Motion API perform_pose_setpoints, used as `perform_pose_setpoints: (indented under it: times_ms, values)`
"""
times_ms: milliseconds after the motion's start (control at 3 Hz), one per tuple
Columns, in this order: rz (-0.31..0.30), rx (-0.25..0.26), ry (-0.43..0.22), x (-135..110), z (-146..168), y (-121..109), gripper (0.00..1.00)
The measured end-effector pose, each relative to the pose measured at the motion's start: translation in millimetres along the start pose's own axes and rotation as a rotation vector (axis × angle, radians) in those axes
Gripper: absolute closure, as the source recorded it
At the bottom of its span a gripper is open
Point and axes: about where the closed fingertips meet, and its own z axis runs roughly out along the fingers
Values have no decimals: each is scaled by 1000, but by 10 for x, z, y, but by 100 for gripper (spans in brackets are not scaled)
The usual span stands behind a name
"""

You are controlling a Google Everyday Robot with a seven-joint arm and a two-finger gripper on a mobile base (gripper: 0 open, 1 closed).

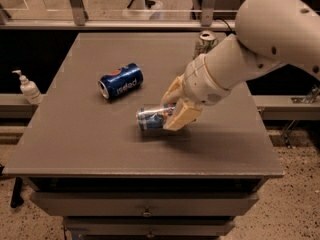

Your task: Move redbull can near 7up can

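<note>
The redbull can [150,119] is a slim blue-and-silver can lying on its side, held just above the table's middle. My gripper [176,109] is shut on its right end, tan fingers [181,119] above and below it. The 7up can [205,42], white and green with a silver top, stands upright near the table's far right edge, partly hidden behind my arm. It is well up and to the right of the held can.
A dark blue Pepsi can [120,80] lies on its side at centre-left of the grey table [75,134]. My white arm [260,44] reaches in from the upper right. A soap dispenser [28,88] stands off the table at left.
</note>
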Motion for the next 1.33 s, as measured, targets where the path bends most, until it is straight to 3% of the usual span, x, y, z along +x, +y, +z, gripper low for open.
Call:
perform_pose_setpoints:
  times_ms: [333,667,1333]
  values:
    - [13,95,11,203,-364,-111,100]
    - [21,168,41,536,-627,-365,100]
    - [-46,210,96,1175,-782,-938,100]
